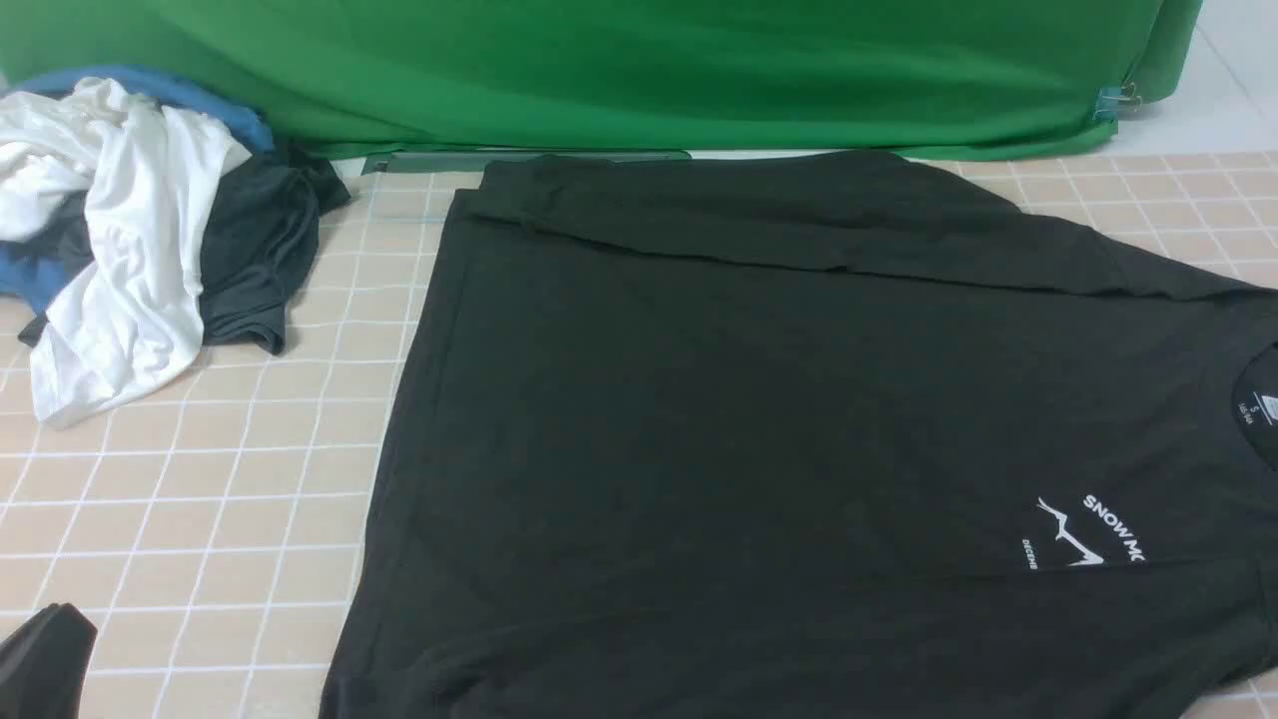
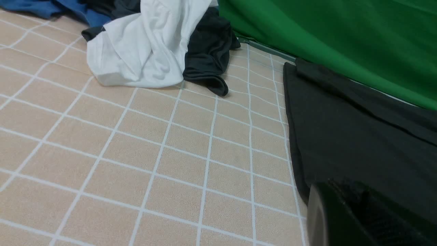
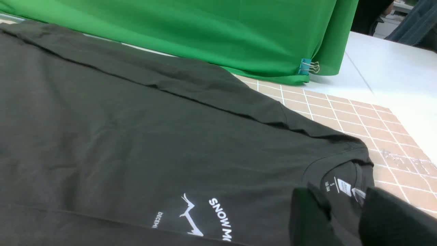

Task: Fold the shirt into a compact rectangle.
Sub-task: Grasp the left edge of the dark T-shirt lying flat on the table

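**On the desk, a shirt with both sides turned in**

On the desk the black shirt lies spread out flat, front up, with its neck toward the robot's right. The small white mountain print and the neck label both show. Along the far side, a long strip of the shirt looks folded in over the body, so that step seems done. The near side looks folded in too, though part of it runs out of view. The shirt is far from a small rectangle, so most of the job is left.

The right hand hovers at the neck with its two fingers apart and grips nothing. The left hand is closed and empty. It sits near the hem end and looks clear of the shirt in the front view.

Farther off, a white garment, a dark grey garment and a blue garment lie in a heap by the green cloth.
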